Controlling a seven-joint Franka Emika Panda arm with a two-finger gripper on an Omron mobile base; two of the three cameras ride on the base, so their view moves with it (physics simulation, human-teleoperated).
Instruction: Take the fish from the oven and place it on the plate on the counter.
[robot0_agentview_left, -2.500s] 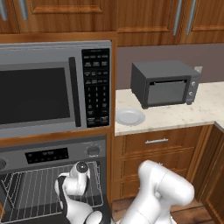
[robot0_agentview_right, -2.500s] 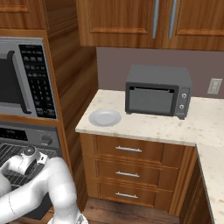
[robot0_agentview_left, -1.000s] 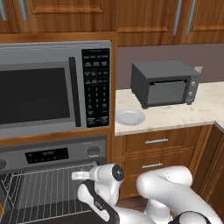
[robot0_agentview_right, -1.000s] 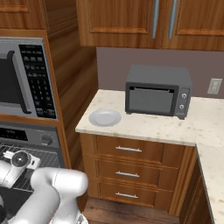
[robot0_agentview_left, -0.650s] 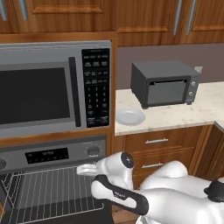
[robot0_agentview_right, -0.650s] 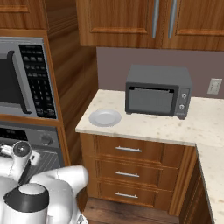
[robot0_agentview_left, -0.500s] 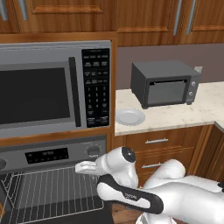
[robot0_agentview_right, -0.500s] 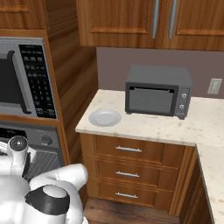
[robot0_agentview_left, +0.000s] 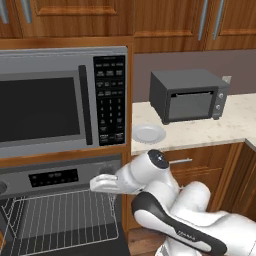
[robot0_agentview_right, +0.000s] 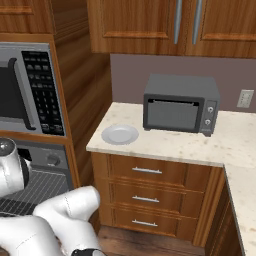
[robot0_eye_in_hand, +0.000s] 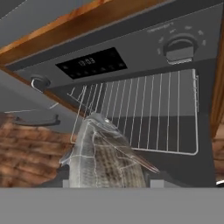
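The fish, slim and silvery-grey, lies close under the hand camera, and my gripper is shut on it, a light-grey fingertip on either side. Behind it stands the oven with its door down and its wire rack bare. From the left base view my gripper hangs in front of the right end of the oven's control strip, above the rack. The plate sits bare on the left end of the counter, to the gripper's right and higher.
A large microwave is built in above the oven. A dark-grey toaster oven stands on the counter right of the plate. A wooden panel edge separates the oven from the drawers. My white arm bulks low in both base views.
The arm has swung up and to the right, out of the oven's opening. The gripper has risen from rack level to the control strip, with the fish still in it.
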